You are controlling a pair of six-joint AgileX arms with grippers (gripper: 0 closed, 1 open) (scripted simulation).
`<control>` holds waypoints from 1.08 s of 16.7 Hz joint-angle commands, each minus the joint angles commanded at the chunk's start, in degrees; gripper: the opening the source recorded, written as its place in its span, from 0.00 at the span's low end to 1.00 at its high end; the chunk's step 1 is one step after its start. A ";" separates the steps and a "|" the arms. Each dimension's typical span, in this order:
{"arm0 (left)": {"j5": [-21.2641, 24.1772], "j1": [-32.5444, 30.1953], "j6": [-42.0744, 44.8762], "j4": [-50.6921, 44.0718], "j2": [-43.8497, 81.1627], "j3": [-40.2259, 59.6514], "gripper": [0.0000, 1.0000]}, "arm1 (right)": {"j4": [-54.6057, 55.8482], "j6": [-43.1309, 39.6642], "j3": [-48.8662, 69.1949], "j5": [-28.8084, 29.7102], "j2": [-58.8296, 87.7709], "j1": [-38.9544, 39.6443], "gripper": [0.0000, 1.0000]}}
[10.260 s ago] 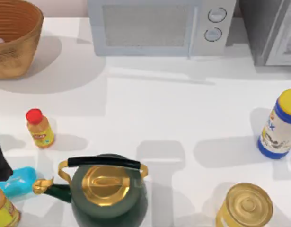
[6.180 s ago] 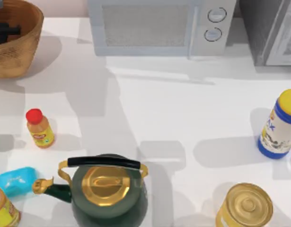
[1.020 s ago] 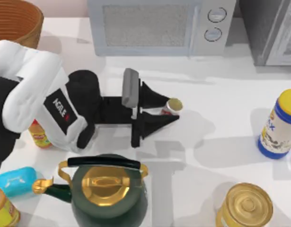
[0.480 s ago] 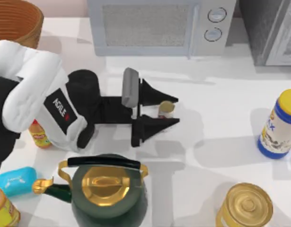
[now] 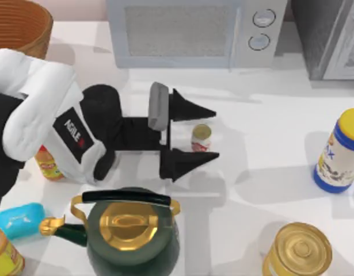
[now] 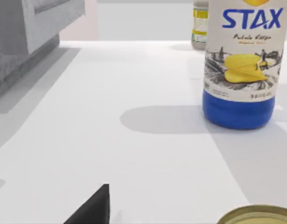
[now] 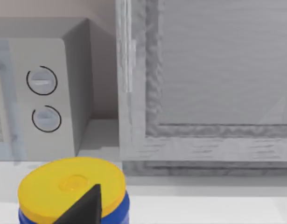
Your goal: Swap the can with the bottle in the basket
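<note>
The left gripper (image 5: 202,138) hangs over mid-table with its fingers spread wide, the can (image 5: 201,137) standing upright between them, apparently untouched. The basket (image 5: 27,26) sits far off at the table's back-left corner.

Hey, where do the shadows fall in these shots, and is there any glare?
Top view: soft shadows stretch left of the STAX canister and the can; the kettle's gold lid catches highlights. Left wrist view: the canister's shadow lies pale on the table. Right wrist view: even light, no glare.
</note>
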 joint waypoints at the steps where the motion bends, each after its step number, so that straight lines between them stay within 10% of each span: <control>1: 0.00 0.00 0.00 0.00 0.00 0.00 1.00 | 0.00 0.00 0.00 0.00 0.00 0.00 1.00; 9: -4.49 -1.05 0.80 -6.23 -8.58 -4.73 1.00 | 0.00 0.00 0.00 0.00 0.00 0.00 1.00; 18: -24.79 3.74 2.27 -33.67 -57.11 -26.08 1.00 | 0.00 0.00 0.00 0.00 0.00 0.00 1.00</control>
